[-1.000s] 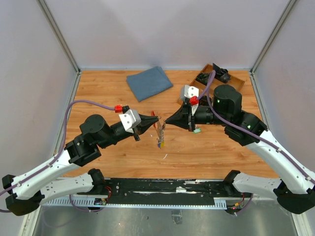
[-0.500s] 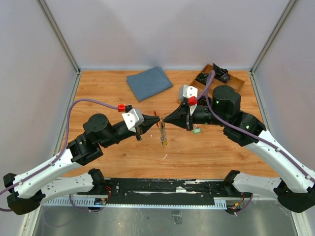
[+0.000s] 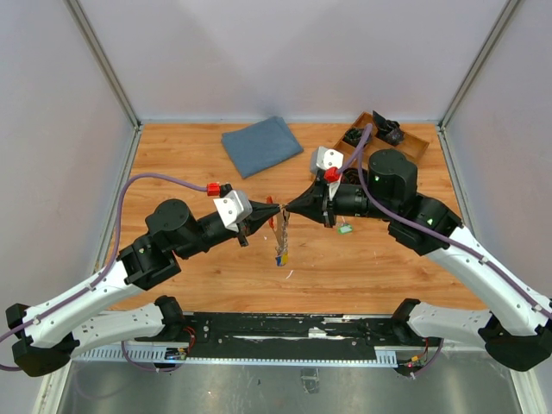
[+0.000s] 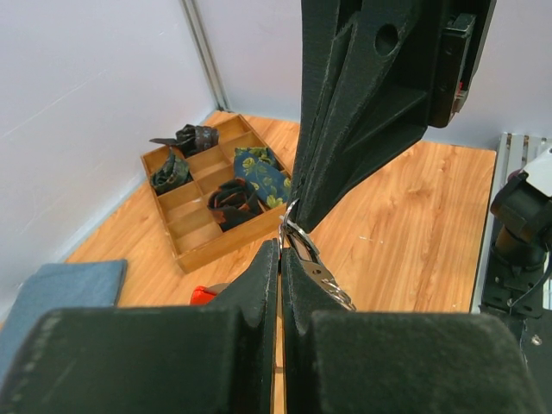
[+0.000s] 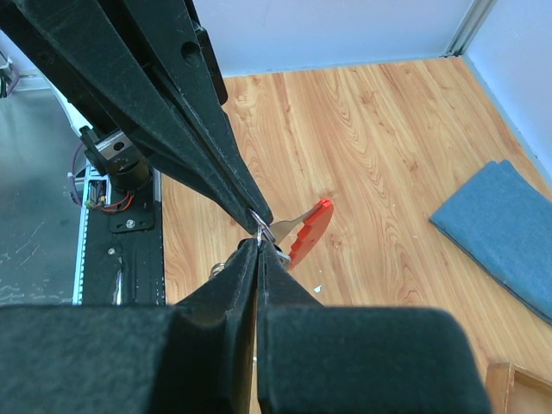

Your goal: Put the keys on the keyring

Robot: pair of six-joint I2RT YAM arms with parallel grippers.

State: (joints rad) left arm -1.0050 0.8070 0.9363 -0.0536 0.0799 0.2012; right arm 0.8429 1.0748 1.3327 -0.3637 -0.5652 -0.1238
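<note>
My left gripper (image 3: pixel 276 208) and right gripper (image 3: pixel 288 208) meet tip to tip above the middle of the table. Both are shut on a small silver wire ring (image 5: pixel 262 226) between the two tips. From that ring a silver stem leads to the keyring's red curved piece (image 5: pixel 311 228), which shows red below the tips (image 3: pixel 271 220) in the top view. The keys (image 3: pixel 280 244) hang down from the ring as a silver bunch with yellow and blue ends. In the left wrist view they lie against the right finger (image 4: pixel 326 278), under the right gripper's fingers (image 4: pixel 362 112).
A folded blue cloth (image 3: pixel 261 145) lies at the back centre. A wooden compartment tray (image 3: pixel 412 138) with dark bundles stands at the back right. A small green piece (image 3: pixel 345 228) rests on the table under the right arm. Grey walls close in three sides.
Both arms have shifted slightly: the left one to the right, the right one left and back. The tips stay together and the hanging keys have swung a little.
</note>
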